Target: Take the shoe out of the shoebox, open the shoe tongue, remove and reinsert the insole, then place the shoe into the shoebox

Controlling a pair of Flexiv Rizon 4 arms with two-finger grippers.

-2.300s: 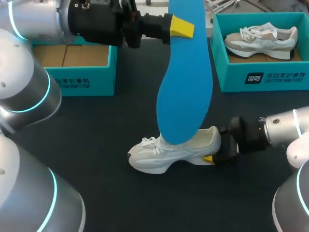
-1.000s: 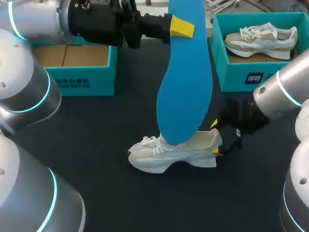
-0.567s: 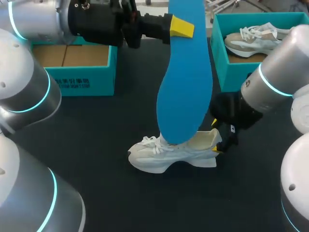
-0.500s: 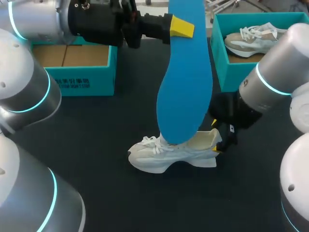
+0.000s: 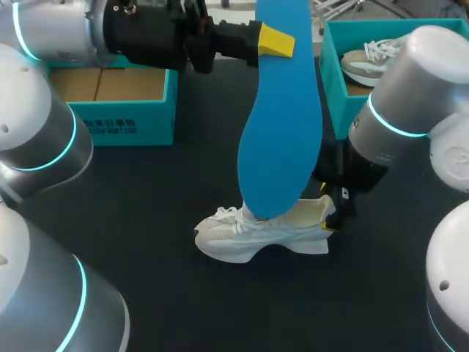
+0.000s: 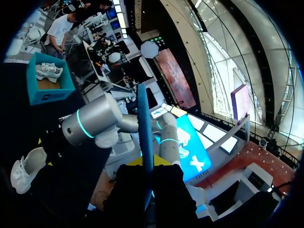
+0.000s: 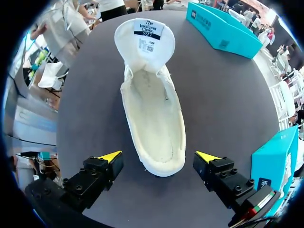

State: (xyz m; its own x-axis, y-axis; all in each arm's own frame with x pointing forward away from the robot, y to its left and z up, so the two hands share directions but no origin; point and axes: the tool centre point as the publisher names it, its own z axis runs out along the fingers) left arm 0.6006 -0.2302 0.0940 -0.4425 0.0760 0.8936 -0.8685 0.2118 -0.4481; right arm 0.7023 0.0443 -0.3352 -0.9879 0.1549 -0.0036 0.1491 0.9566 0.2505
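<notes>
Dark table (image 5: 168,293), teal shoebox (image 5: 110,103) upper left, a second box (image 5: 396,117) upper right. The blue insole (image 5: 282,139) hangs upright mid-frame, pinched high up by the left gripper (image 5: 275,40), with its lower end well above the white shoe (image 5: 256,235). The shoe lies toe lower-left, heel toward the right gripper (image 7: 159,156). That one's fingers are spread either side of the heel, not touching. Left arm's probably the one to feed it in.
</notes>
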